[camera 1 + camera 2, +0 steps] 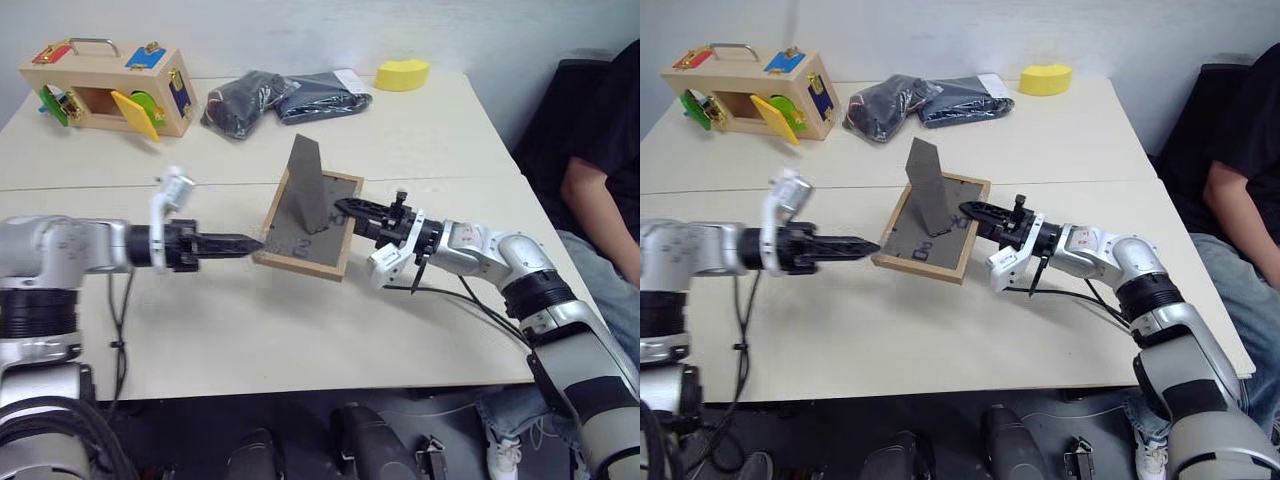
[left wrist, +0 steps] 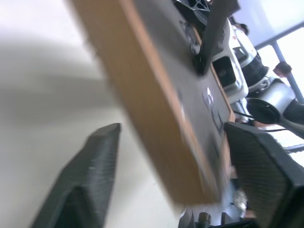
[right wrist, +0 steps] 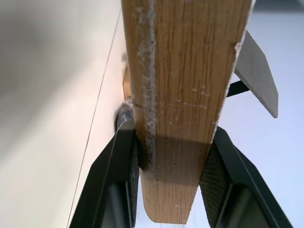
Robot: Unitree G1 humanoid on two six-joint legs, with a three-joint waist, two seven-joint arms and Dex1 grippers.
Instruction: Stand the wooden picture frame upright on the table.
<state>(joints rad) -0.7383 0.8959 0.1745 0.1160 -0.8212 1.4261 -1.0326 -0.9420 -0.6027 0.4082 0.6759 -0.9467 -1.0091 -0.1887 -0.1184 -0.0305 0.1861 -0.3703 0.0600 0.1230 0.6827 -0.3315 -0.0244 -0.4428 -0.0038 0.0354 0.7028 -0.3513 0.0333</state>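
Your right gripper [image 1: 345, 208] is clamped on the edge of the wooden picture frame [image 1: 310, 225], held tilted, back-side up, above the table [image 1: 300, 330], stand [image 1: 305, 185] folded out; your left gripper [image 1: 250, 242] stands open at its opposite edge

frame [image 1: 306, 262]: light wood, dark grey back | table [image 1: 250, 330]: cream | sponge [image 1: 402, 73]: yellow
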